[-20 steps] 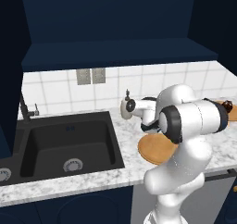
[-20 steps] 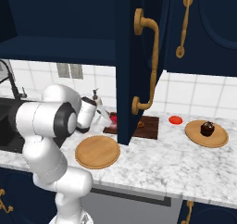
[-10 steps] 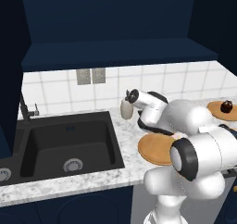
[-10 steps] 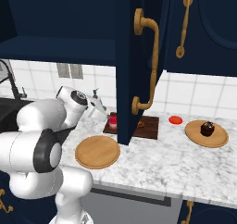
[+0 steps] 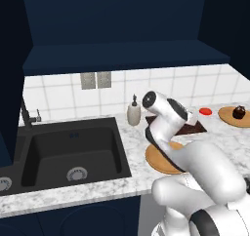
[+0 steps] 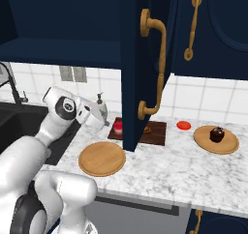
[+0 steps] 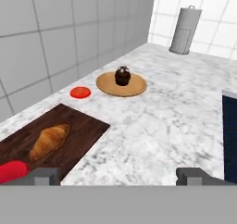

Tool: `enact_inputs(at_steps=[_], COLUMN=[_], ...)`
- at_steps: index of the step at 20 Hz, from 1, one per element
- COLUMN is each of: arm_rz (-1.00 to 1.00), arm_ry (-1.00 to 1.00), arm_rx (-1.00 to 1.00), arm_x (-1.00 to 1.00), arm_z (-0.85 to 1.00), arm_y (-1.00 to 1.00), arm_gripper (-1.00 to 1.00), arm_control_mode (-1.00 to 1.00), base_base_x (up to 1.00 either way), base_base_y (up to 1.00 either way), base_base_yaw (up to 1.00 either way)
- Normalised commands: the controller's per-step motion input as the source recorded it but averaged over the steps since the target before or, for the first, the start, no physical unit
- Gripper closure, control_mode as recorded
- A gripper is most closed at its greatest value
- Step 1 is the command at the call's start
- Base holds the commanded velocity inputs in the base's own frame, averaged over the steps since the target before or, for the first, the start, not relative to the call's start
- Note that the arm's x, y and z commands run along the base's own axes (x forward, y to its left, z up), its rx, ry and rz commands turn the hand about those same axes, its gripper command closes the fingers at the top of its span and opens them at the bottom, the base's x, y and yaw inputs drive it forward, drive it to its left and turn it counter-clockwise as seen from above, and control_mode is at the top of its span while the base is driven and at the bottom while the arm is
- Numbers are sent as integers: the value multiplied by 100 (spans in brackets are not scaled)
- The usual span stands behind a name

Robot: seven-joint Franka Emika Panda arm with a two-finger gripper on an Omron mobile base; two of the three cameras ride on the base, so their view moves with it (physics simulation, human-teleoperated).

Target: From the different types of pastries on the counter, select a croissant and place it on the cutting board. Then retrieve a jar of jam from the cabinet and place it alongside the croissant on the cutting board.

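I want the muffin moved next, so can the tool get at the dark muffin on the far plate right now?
Probably yes. The dark muffin sits alone on its round plate, with bare marble counter between it and the tool. The open cabinet door hangs near that path, so a low approach looks safer.

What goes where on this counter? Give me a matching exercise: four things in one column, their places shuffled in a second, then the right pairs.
Things:
1. croissant
2. muffin
3. red disc
4. soap dispenser

Places:
A. on a round wooden plate
B. on the dark cutting board
C. by the wall next to the sink
D. flat on the marble counter, between board and muffin plate

Pairs: 1-B, 2-A, 3-D, 4-C
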Motion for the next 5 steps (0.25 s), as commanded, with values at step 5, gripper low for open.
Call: enact_inputs(at_steps=[5], arm_rz=[-2], arm_ry=[0], arm_rx=[0], arm_x=[-73], arm_z=[34], arm_y=[-15], arm_gripper=[-100], arm_control_mode=[-100], base_base_x=[0], base_base_y=[0], base_base_yaw=[0])
